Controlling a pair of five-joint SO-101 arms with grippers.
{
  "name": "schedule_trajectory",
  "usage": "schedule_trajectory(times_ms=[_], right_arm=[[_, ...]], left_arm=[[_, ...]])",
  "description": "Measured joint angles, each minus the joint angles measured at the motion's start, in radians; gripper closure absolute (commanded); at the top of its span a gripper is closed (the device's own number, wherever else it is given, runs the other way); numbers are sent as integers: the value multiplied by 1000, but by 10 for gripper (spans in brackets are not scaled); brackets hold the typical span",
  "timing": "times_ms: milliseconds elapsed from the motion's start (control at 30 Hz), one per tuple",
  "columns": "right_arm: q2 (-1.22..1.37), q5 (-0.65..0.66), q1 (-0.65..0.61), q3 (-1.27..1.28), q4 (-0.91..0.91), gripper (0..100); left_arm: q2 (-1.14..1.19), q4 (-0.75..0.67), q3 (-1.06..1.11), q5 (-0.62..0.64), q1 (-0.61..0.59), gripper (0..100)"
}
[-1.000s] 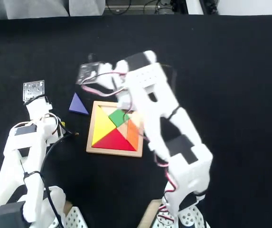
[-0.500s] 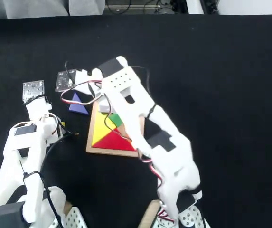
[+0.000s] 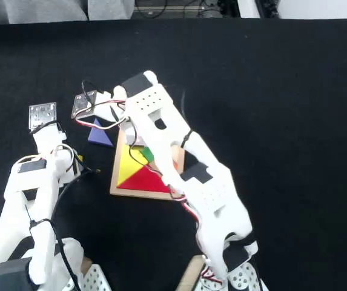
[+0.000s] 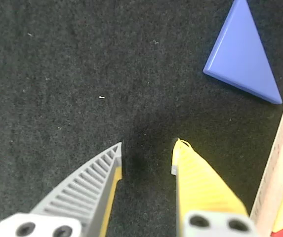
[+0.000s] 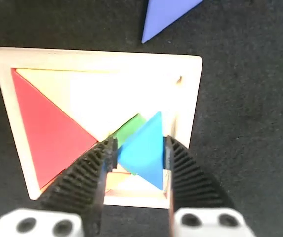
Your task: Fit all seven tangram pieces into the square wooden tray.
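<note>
Blue triangle (image 5: 143, 154), arm-hidden from above, clamped in right gripper (image 5: 139, 143), seemingly over tray (image 5: 97, 58); left gripper (image 4: 147, 144) gapes empty

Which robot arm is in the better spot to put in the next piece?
Right. The right gripper is shut on a bright blue triangle over the square wooden tray. The left gripper is open and empty beside the tray, near the violet-blue triangle.
</note>
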Motion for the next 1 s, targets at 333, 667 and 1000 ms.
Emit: schedule_trajectory(times_ms=[333,667,1000], right_arm=[[0,-20,-3,0,0,810],[0,-21,17,0,0,993],[-141,-143,143,-149,98,988]], left_arm=[[0,0,0,0,0,830],[0,0,0,0,0,830],[0,0,0,0,0,830]])
